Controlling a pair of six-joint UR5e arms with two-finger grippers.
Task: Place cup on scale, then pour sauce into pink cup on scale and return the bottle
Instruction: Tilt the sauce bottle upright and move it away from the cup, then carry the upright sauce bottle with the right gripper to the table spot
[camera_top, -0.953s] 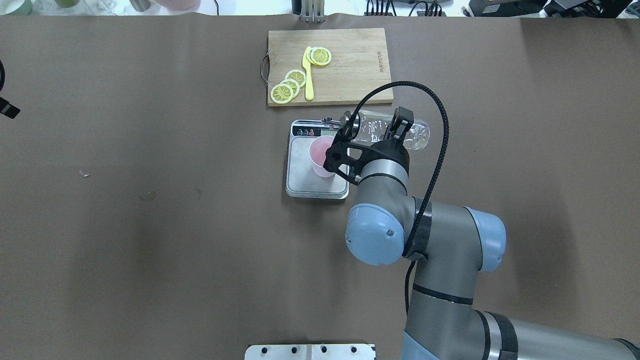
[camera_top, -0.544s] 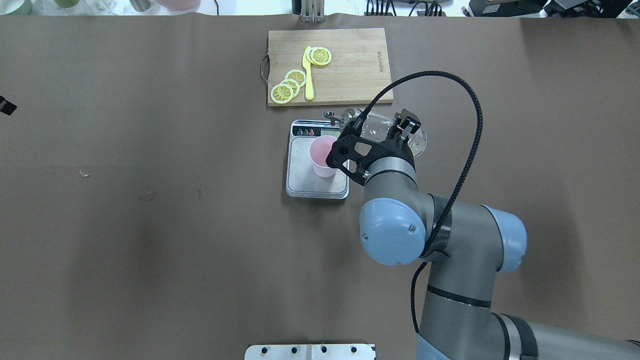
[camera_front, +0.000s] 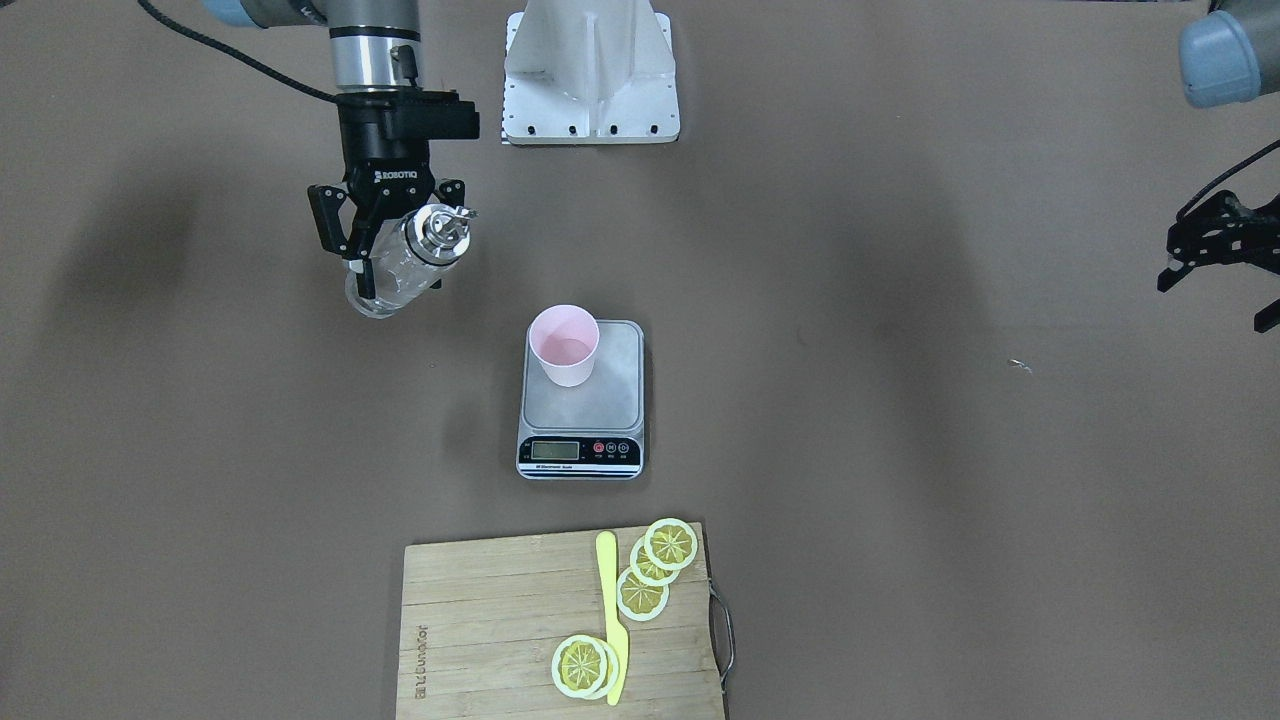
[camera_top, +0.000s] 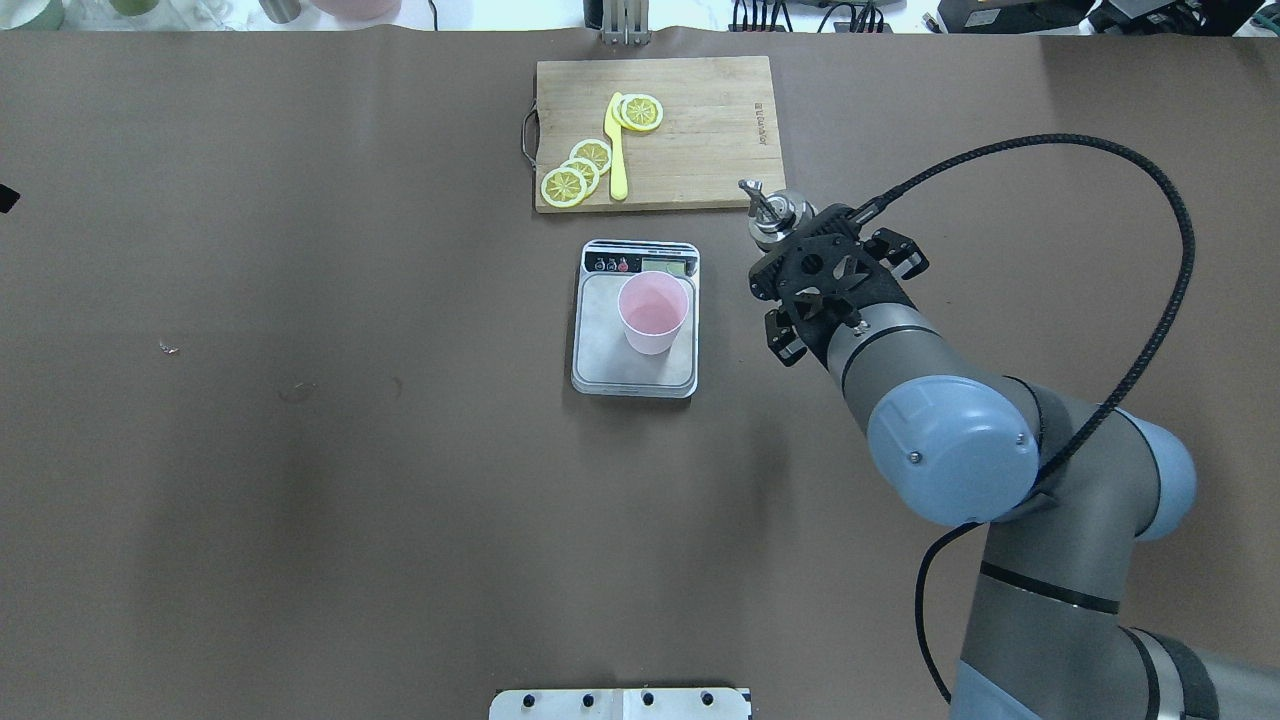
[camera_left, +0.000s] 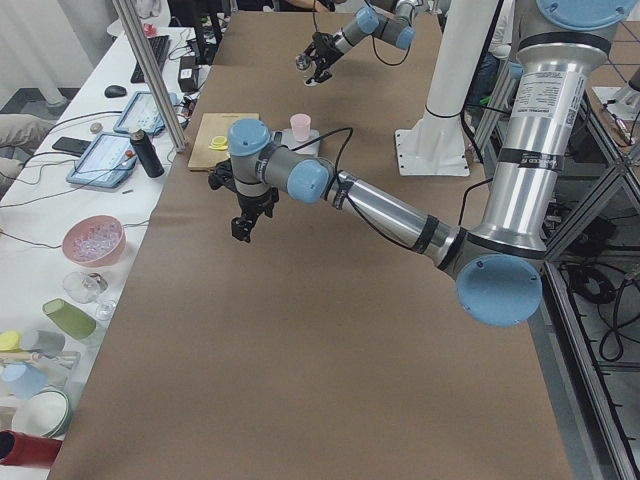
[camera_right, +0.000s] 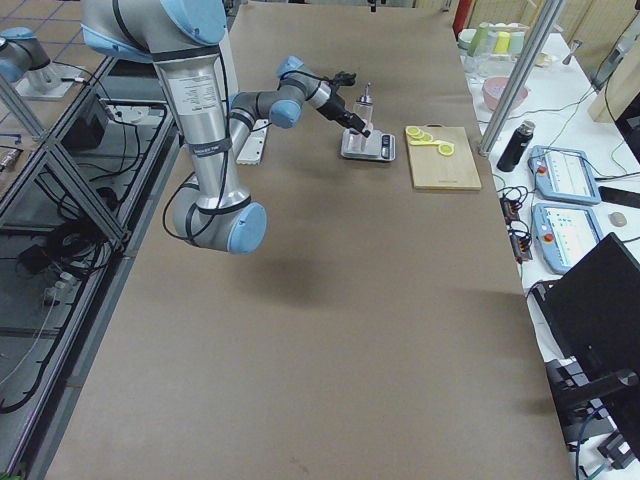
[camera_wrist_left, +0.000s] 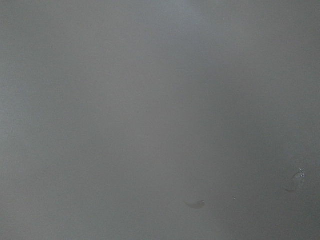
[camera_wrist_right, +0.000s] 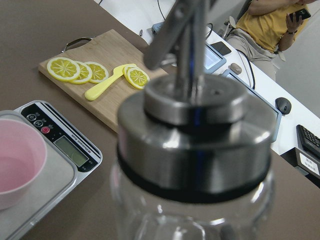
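The pink cup (camera_top: 652, 312) stands upright on the scale (camera_top: 610, 368), and a shallow pool of clear liquid shows in its bottom (camera_front: 563, 350). My right gripper (camera_front: 390, 240) is shut on the glass bottle (camera_front: 402, 272), held at a slant above the table and apart from the scale. From overhead only its metal spout cap (camera_top: 775, 212) shows; the wrist hides the body. Clear sauce is visible through the glass. The right wrist view is filled by the cap (camera_wrist_right: 195, 150). My left gripper (camera_front: 1215, 305) hangs open and empty far off at the table's side.
A wooden cutting board (camera_top: 700, 130) with lemon slices (camera_top: 578, 170) and a yellow knife (camera_top: 617, 150) lies just beyond the scale. The robot's base plate (camera_front: 590, 90) sits at the near edge. A seated person (camera_wrist_right: 272, 20) and tablets are past the table's far edge.
The right gripper has swung the bottle from lying tipped with its spout over the cup to about halfway upright. It has carried it sideways, clear of the scale. The cup stayed put.
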